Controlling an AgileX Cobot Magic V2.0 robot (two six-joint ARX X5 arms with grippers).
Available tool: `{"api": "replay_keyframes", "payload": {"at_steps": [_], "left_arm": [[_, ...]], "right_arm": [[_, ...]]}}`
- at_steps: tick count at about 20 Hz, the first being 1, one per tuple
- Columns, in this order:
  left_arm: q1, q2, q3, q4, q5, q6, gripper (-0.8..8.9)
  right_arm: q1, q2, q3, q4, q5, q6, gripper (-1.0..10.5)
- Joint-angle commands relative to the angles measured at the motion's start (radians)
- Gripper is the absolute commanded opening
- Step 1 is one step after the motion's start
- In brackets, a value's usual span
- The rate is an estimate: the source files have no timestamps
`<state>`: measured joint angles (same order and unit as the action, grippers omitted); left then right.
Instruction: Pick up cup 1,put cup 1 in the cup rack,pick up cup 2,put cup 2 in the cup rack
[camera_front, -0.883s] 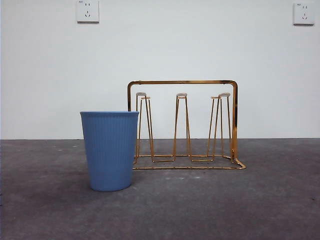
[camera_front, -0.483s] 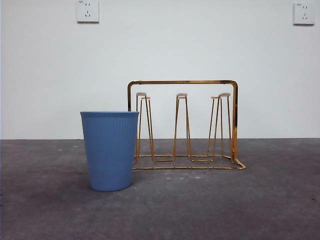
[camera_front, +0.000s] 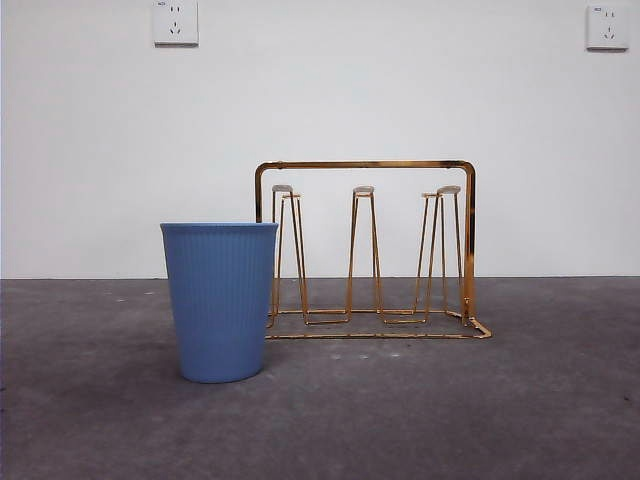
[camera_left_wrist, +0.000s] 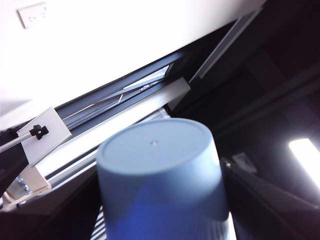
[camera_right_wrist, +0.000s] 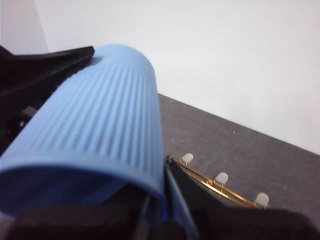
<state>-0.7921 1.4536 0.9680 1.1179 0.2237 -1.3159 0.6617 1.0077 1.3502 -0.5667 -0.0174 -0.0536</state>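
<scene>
A blue ribbed cup (camera_front: 220, 302) stands upright on the dark table, just left of and in front of the gold wire cup rack (camera_front: 365, 250); no prong carries anything. No arm shows in the front view. My right gripper (camera_right_wrist: 130, 107) is shut on a blue ribbed cup (camera_right_wrist: 100, 125), rim towards the camera, high above the rack's pale-capped prongs (camera_right_wrist: 221, 178). My left gripper (camera_left_wrist: 160, 225) holds a blue cup (camera_left_wrist: 157, 170) aloft, base towards the camera; its jaws show dark on both sides of the cup. A small speck shows on that cup's base, but I cannot tell cup 1 from cup 2.
A white wall with two sockets (camera_front: 175, 22) rises behind the table. Window frames and a ceiling light (camera_left_wrist: 307, 157) fill the background of the left wrist view.
</scene>
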Motion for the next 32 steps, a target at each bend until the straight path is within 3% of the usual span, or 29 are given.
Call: {"api": "replay_keyframes", "payload": {"at_steps": [1,10,16,20,24,27,30,32], "left_arm": [[-0.004,0.002,0.005,0.027,0.045,0.042,-0.08],[0.04,0.002,0.005,0.005,0.089,0.077,-0.06],[0.049,0.001,0.015,-0.143,0.097,0.232,-0.06],[0.041,0.001,0.082,-0.406,0.072,0.449,-0.06],[0.0,0.002,0.218,-0.734,-0.073,0.788,-0.06],[-0.035,0.008,0.319,-0.884,-0.223,1.033,-0.06],[-0.072,0.028,0.365,-0.892,-0.339,1.208,-0.06],[-0.077,0.064,0.369,-0.883,-0.358,1.241,-0.06]], "right_arm": [[0.0,0.007,-0.008,-0.019,0.011,-0.003,1.6],[0.0,-0.086,-0.008,-0.177,0.053,-0.003,1.7],[0.0,-0.188,-0.008,-0.429,0.129,0.011,1.6],[0.0,-0.244,-0.008,-0.572,0.172,0.038,1.6],[0.0,-0.295,-0.008,-0.682,0.209,0.082,1.6],[0.0,-0.31,-0.008,-0.747,0.208,0.109,1.6],[0.0,-0.312,-0.008,-0.803,0.208,0.115,1.6],[0.0,-0.312,-0.008,-0.811,0.208,0.126,1.6]]}}
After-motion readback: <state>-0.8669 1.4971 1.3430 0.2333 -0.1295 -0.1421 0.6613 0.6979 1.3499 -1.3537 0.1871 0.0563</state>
